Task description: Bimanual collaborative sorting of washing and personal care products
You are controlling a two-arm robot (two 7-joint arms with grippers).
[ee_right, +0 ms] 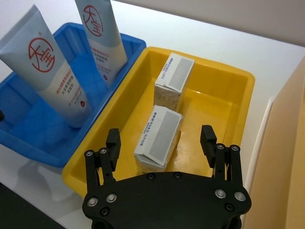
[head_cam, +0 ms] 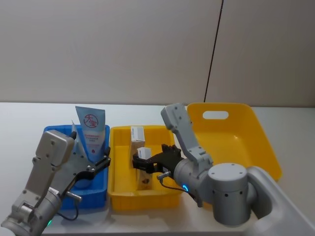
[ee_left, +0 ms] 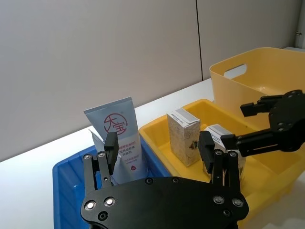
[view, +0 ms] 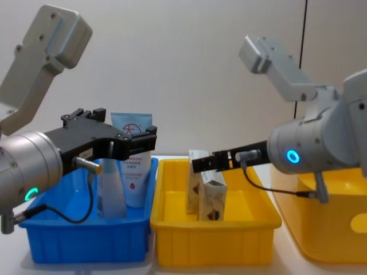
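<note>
Two light blue squeeze tubes with a red round logo (ee_right: pixel 55 76) (ee_right: pixel 102 33) stand upright in the blue tray (head_cam: pixel 53 131); the head view shows one tube (head_cam: pixel 91 130) plainly. Two cream boxes (ee_right: pixel 174 78) (ee_right: pixel 159 138) stand in the small yellow tray (head_cam: pixel 122 164). My left gripper (head_cam: pixel 101 164) hangs open over the blue tray, just in front of the tubes (ee_left: pixel 119 133), holding nothing. Over the yellow tray my right gripper (head_cam: pixel 140 162) is open, its fingers (ee_right: pixel 113 140) straddling the nearer box (view: pixel 213 197) without closing on it.
A large yellow bin with a handle slot (head_cam: pixel 231 132) stands to the right of the small yellow tray, close behind my right arm. The trays sit side by side on a white table (head_cam: pixel 29 113), with a plain wall behind.
</note>
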